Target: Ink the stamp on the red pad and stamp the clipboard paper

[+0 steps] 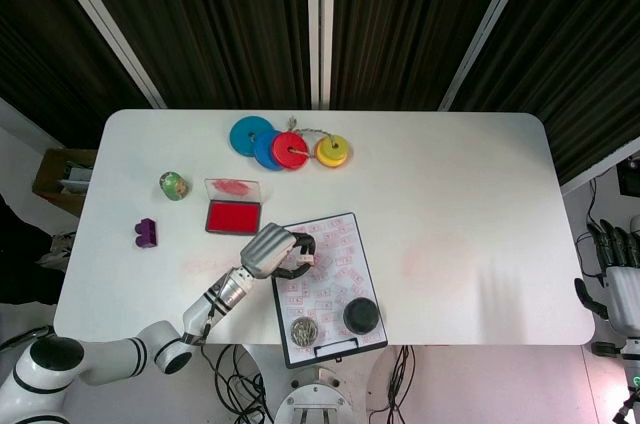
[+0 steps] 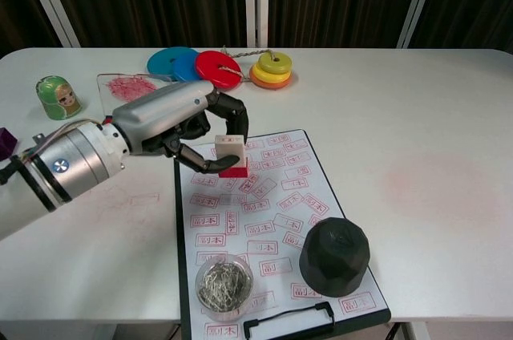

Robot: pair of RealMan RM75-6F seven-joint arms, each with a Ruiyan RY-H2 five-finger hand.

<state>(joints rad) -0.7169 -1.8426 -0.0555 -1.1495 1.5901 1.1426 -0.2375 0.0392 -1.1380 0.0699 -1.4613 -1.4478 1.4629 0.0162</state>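
One stamp (image 2: 230, 153) in left hand (image 2: 180, 123) — one clipboard (image 2: 321, 320).

White desk (image 1: 450, 174) seen from above. Left robot hand (image 1: 268, 249) over clipboard paper (image 1: 340, 266), holding small stamp (image 1: 306, 258). Red ink pad (image 1: 233, 217) just behind, lid open. Dark round lump (image 1: 360, 315) and jar of clips (image 1: 304, 331) near the clip end. Right robot hand (image 1: 625, 284) beyond the desk edge, empty, fingers apart.

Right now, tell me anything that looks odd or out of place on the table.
Faint red smudges stain the bare table, right of the clipboard. A black weight and a dish of paper clips sit on the already crowded stamped paper. The left hand holds the stamp.
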